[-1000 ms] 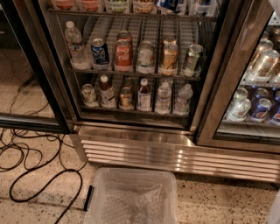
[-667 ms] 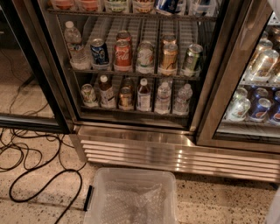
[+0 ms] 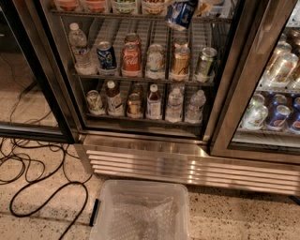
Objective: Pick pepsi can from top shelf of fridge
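Observation:
The fridge (image 3: 140,154) is stainless steel with dark-framed glass doors; its left compartment shows three wire shelves. A can (image 3: 107,55), blue with a silver top rim, stands upright at the left of the middle shelf in view (image 3: 140,78), between a water bottle (image 3: 78,47) and a red Coca-Cola can (image 3: 131,58). The topmost shelf in view (image 3: 140,17) is cut off by the frame's top edge; the tilted blue pepsi can is held by the gripper in front of its rail. The gripper is partly in view at the top edge.
A gold-brown can (image 3: 181,61) and a green can (image 3: 205,63) share the middle shelf. Bottles and cans fill the lower shelf (image 3: 140,119). The right compartment (image 3: 276,112) holds more cans. A clear plastic bin (image 3: 140,211) stands on the floor in front. Black cables (image 3: 42,187) lie at the left.

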You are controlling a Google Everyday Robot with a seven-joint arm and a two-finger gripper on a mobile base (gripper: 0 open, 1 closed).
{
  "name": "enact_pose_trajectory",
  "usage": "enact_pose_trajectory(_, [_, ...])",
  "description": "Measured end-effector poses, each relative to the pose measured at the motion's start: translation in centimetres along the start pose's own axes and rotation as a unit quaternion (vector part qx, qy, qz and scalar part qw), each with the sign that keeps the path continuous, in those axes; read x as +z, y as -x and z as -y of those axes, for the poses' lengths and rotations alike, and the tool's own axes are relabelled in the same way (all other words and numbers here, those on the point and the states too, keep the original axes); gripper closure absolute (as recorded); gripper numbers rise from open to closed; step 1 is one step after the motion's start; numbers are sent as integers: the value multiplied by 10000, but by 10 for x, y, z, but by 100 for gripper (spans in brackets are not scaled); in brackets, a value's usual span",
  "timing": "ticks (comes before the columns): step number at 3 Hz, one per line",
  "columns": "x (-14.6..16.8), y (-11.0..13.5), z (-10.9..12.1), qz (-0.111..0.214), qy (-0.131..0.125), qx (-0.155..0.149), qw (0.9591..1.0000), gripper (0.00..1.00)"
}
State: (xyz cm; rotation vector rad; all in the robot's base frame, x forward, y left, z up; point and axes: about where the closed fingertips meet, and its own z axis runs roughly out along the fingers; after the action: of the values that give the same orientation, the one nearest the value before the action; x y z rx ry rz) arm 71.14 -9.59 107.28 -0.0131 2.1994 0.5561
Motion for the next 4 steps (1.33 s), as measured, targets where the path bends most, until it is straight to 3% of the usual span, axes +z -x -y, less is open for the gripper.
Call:
enact_pose_trajectory(1, [-7,-46,-5,-494,16,348,9982,100])
enact_pose_trajectory(2, [-10,-101,-11,-1105,100,889,9898,100])
enact_pose_trajectory(4, [-8,-112,-13,-1230,129,952,9878,100])
